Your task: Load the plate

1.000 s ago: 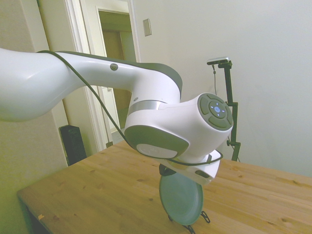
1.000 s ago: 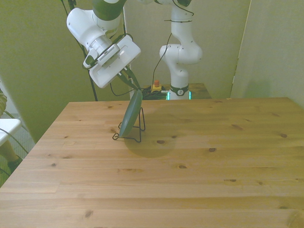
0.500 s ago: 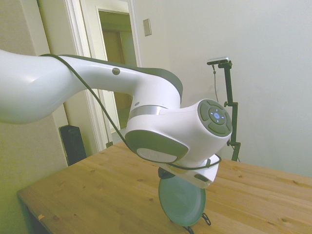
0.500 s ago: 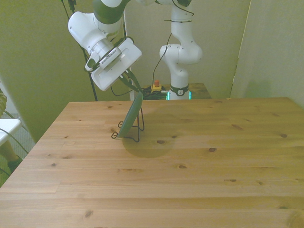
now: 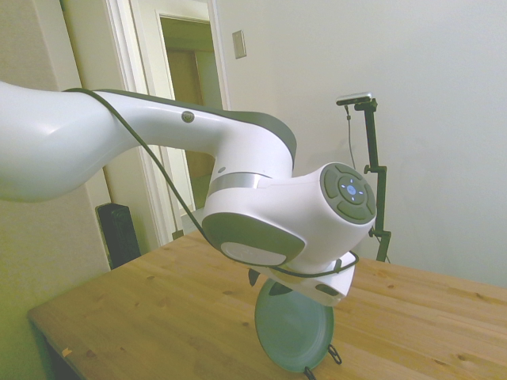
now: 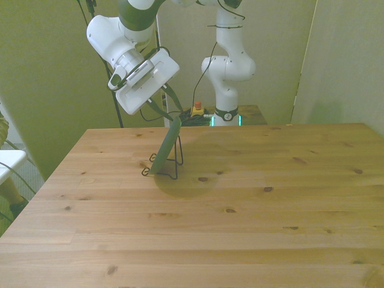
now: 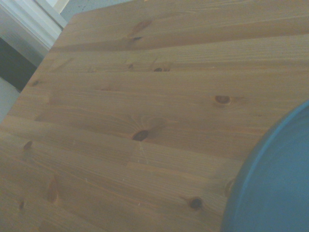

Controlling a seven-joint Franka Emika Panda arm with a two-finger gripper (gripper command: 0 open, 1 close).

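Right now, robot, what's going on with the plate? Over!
Gripper at the plate's top edge, fingers spread apart. Plate on edge, leaning in the black wire stand. Nothing else on the table in the way.

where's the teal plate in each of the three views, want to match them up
Side view: the plate is at bottom centre, on edge, just under the white wrist.
Front view: left of centre, seen nearly edge-on, leaning in the wire stand below the gripper.
Wrist view: only a blurred blue-green curved piece shows at one corner.
Shared landmark: the wooden table under the plate in every view.
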